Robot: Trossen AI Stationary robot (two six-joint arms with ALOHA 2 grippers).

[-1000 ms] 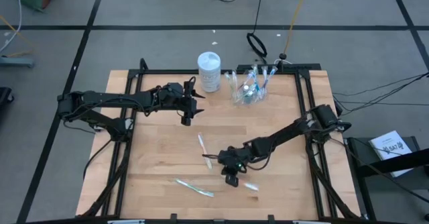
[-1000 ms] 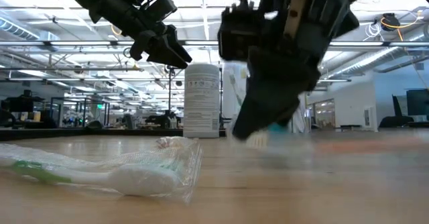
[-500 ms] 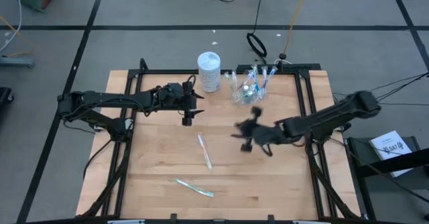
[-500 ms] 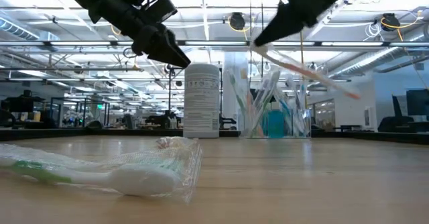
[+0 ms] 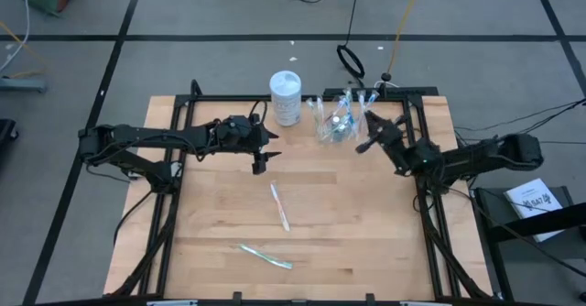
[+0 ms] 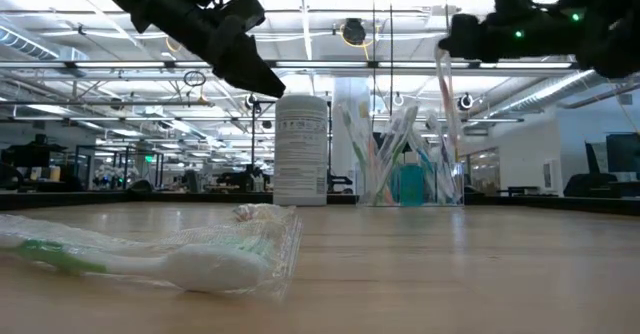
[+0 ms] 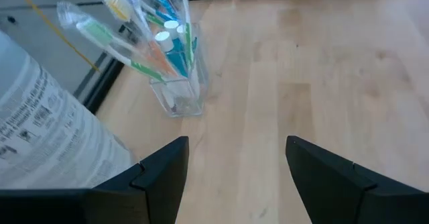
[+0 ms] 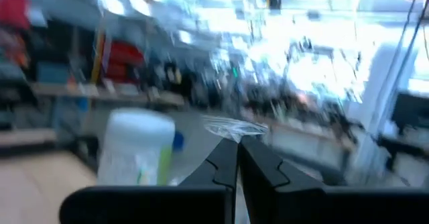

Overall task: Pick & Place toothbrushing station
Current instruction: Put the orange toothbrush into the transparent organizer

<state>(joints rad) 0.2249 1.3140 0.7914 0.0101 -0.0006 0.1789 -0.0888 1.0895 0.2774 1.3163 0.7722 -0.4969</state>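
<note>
- Nearest the front edge of the table (image 5: 220, 278) lies a wrapped toothbrush (image 5: 265, 256) with green accents, flat on the wood and well apart from both arms; it looks yet to be collected.
- Farther in, near the middle, a second toothbrush (image 5: 279, 205) lies flat and bare of any grip — also waiting, by my judgement.
- The left gripper (image 5: 259, 162) hangs above the wood beside the white canister (image 5: 285, 97); its fingers (image 7: 161, 177) are spread wide with nothing between them, so this arm seems only to be waiting clear of the work.
- The right gripper (image 5: 368, 139) is raised just beside the clear cup (image 5: 335, 123) at the back of the table; its fingers (image 8: 226, 160) are pressed together on a wrapped toothbrush (image 6: 447, 94), which hangs nearly upright — likely held so in order to slip down among the others.
- The cup already holds a bundle of toothbrushes (image 7: 151, 43) and blue tubes (image 7: 171, 53); the opening is crowded, so the drop calls for care not to tip it.
- The task looks partly done, with two brushes left on the wood.
</note>
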